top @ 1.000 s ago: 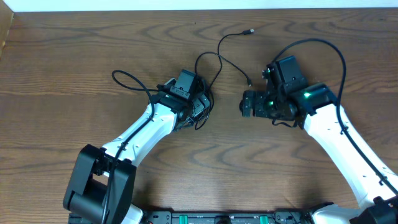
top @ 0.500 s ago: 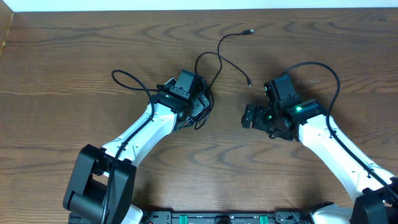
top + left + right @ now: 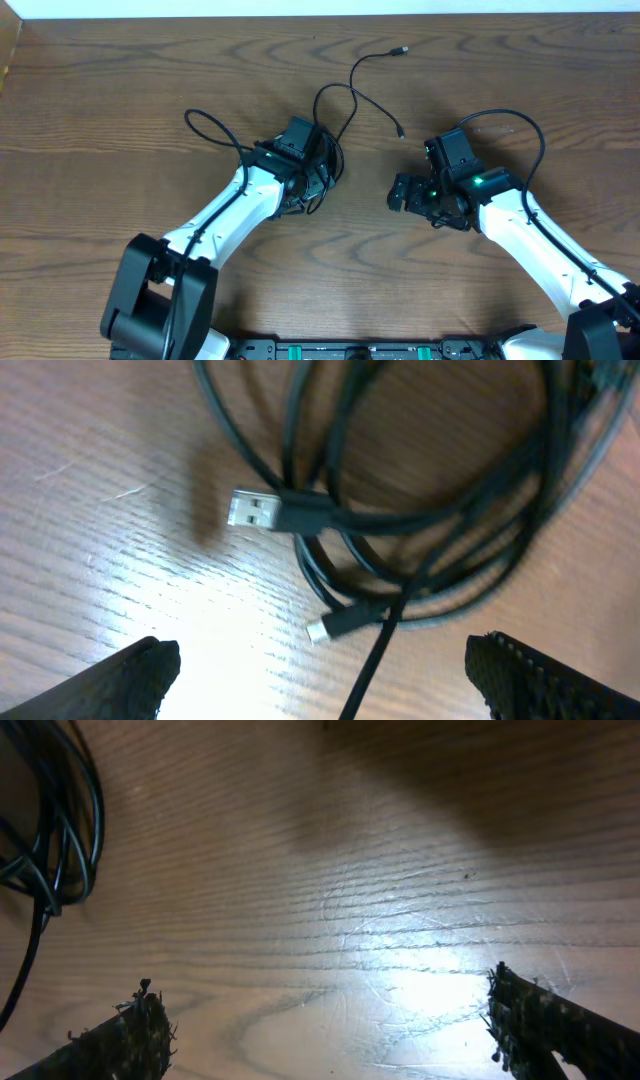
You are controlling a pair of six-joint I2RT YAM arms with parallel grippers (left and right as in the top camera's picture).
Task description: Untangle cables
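Both left gripper point(image 3: 320, 675) and right gripper point(image 3: 330, 1025) spread wide over glossy brown wood-grain table point(image 3: 100, 100) near tangled black cables point(image 3: 310, 512).

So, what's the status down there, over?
Both open, empty: left end effector above the cables, right end effector over bare table. Cables tangled in loops. Nothing blocking.

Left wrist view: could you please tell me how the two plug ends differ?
The large plug is broad, flat and silvery; the small plug is a slim tip. The large plug points left; the small plug points lower left. Both end black cables on the table.
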